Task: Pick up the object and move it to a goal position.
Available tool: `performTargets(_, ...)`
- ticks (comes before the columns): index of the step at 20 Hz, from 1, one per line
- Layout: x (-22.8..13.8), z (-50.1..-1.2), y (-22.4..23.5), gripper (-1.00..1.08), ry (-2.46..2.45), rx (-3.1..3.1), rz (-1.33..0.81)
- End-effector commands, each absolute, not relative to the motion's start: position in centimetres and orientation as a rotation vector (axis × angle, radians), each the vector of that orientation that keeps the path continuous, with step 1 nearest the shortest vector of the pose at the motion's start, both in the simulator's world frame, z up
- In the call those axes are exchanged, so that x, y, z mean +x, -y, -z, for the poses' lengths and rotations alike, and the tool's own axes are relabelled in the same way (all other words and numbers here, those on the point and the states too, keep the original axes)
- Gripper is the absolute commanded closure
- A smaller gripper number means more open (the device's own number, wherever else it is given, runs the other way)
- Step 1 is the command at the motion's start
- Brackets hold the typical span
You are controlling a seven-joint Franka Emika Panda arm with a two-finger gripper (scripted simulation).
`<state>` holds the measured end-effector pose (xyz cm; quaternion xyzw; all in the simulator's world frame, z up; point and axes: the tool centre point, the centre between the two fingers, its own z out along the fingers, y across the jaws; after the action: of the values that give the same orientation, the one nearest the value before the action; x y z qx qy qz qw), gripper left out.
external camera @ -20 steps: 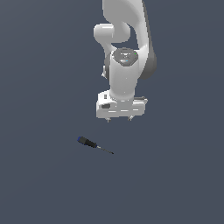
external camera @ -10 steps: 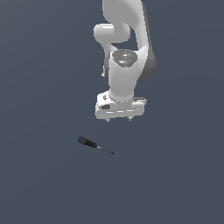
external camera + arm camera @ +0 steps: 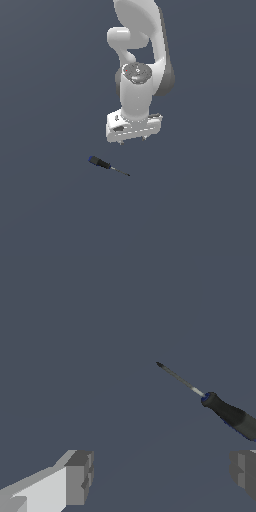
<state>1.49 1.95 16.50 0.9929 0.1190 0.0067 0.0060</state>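
Step in hand: the approach; judged from the layout, the claw (image 3: 133, 140) is not yet over its target and nothing is lifted.
Screwdriver (image 3: 106, 165): lies flat on the dark counter (image 3: 50, 200), toward the exterior view's left of the claw and nearer the camera, apart from it; handle (image 3: 99, 162) points to that view's left, thin shaft (image 3: 121, 172) to its right.
Good practice, alignment: centre the claw over the thick black-and-blue handle rather than the thin shaft, which offers little to grip.
Good practice, orientation: turn the wrist so the fingers close across the handle's width, not along its length.
Good practice, descent: come down only once centred, so neither fingertip lands on the tool and knocks it aside.
Claw opening: wide; in the wrist view the two fingers (image 3: 77, 476) sit well apart at the frame's edges.
Claw contents: none; it touches neither screwdriver nor counter.
Goal position: no marker is visible in either view.
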Motion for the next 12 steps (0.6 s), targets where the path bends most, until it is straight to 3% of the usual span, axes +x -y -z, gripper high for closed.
performTargets(1, 1.8, -16.0, -1.5, -0.92, -0.444, 3.096, -0.018)
performTargets(12, 3.5, -13.5, 1.3, -0.92, -0.834, 3.011, -0.004)
